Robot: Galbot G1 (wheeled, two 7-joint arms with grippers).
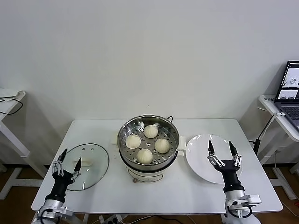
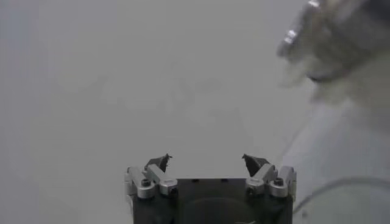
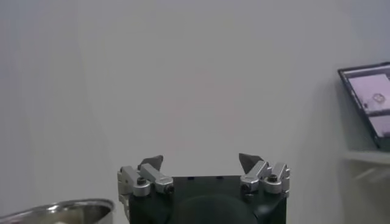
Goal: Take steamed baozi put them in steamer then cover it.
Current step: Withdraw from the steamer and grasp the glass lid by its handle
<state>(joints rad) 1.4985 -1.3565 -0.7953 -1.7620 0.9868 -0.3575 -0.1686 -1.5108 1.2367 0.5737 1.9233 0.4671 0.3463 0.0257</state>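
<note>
Several cream-white baozi (image 1: 147, 143) sit on the perforated tray inside the shiny steel steamer (image 1: 125, 128) at the table's middle. The steamer is uncovered; its rim also shows in the right wrist view (image 3: 58, 210). The round clear glass lid (image 1: 93, 163) lies flat on the table to the steamer's left. My left gripper (image 1: 69, 158) is open and empty over the lid's near-left edge, fingers pointing up. My right gripper (image 1: 221, 148) is open and empty over the flat white plate (image 1: 198, 161), which has nothing on it.
A laptop (image 1: 290, 91) stands on a side table at the far right, with a cable hanging beside it. Another white table edge (image 1: 9, 105) shows at the far left. A plain white wall is behind the table.
</note>
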